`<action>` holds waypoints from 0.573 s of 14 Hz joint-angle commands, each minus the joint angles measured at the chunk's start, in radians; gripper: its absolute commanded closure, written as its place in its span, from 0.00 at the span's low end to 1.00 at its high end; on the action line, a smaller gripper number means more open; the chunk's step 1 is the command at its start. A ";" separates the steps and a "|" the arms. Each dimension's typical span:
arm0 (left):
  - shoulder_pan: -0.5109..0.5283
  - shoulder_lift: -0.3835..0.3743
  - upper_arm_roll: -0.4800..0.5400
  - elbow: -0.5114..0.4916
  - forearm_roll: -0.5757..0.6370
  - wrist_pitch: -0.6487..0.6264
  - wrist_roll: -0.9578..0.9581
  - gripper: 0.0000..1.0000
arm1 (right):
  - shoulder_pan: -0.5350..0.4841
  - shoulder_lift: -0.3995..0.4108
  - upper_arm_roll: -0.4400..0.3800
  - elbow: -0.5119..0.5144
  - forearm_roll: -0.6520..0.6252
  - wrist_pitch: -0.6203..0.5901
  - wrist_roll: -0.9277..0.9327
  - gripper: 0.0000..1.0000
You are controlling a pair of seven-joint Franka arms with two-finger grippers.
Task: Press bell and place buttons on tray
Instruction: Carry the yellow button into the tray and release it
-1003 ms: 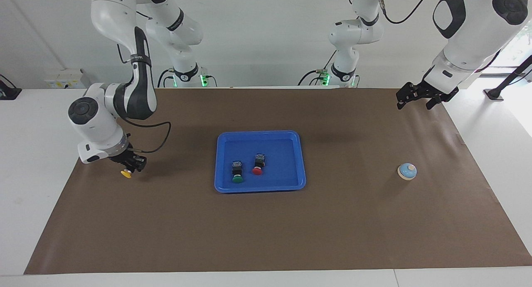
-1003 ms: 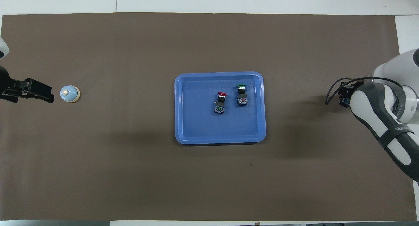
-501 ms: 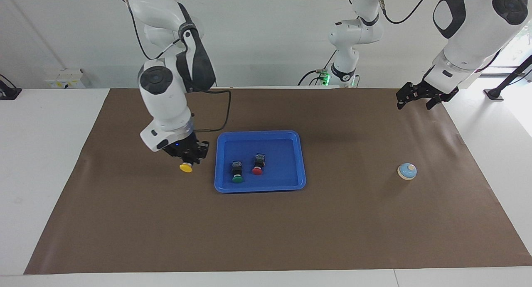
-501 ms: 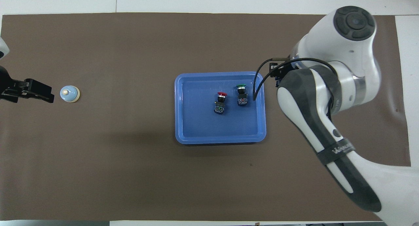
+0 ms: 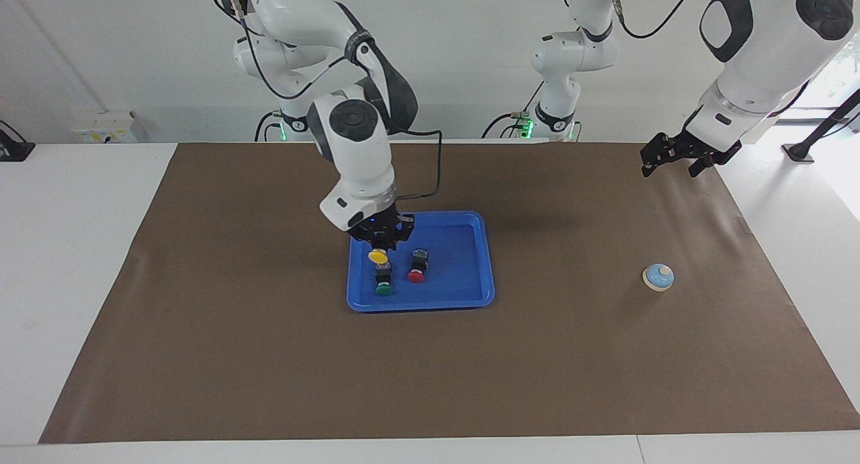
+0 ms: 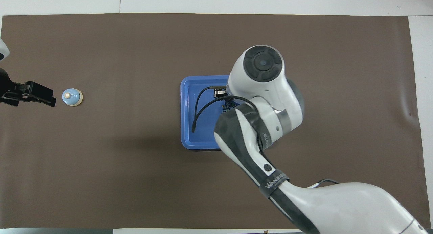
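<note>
My right gripper (image 5: pixel 381 242) hangs over the blue tray (image 5: pixel 470 296), shut on the yellow button (image 5: pixel 377 256), whose cap points down just above the green button (image 5: pixel 383 288). The red button (image 5: pixel 416 274) lies beside the green one in the tray. In the overhead view my right arm hides all the buttons and most of the tray (image 6: pixel 188 108). The light-blue bell (image 5: pixel 658 276) (image 6: pixel 72 97) stands on the mat toward the left arm's end. My left gripper (image 5: pixel 670 162) (image 6: pixel 50 98) waits open in the air over the mat beside the bell, touching nothing.
A brown mat (image 5: pixel 269 370) covers the table, with white tabletop (image 5: pixel 60 249) around it. A black cable (image 5: pixel 437 168) loops from the right wrist over the tray's corner.
My right arm has swung from the right arm's end of the mat to above the tray, carrying the yellow button. The left arm, bell, red and green buttons have not moved.
</note>
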 commanded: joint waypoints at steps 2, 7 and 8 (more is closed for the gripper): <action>0.005 -0.013 0.000 -0.010 0.004 -0.003 -0.001 0.00 | 0.047 0.081 -0.005 -0.008 0.008 0.134 0.007 1.00; 0.005 -0.013 0.000 -0.010 0.004 -0.003 -0.001 0.00 | 0.067 0.111 -0.005 -0.050 0.002 0.238 -0.024 1.00; 0.005 -0.013 0.000 -0.010 0.004 -0.003 -0.001 0.00 | 0.065 0.111 -0.005 -0.051 0.002 0.238 -0.029 1.00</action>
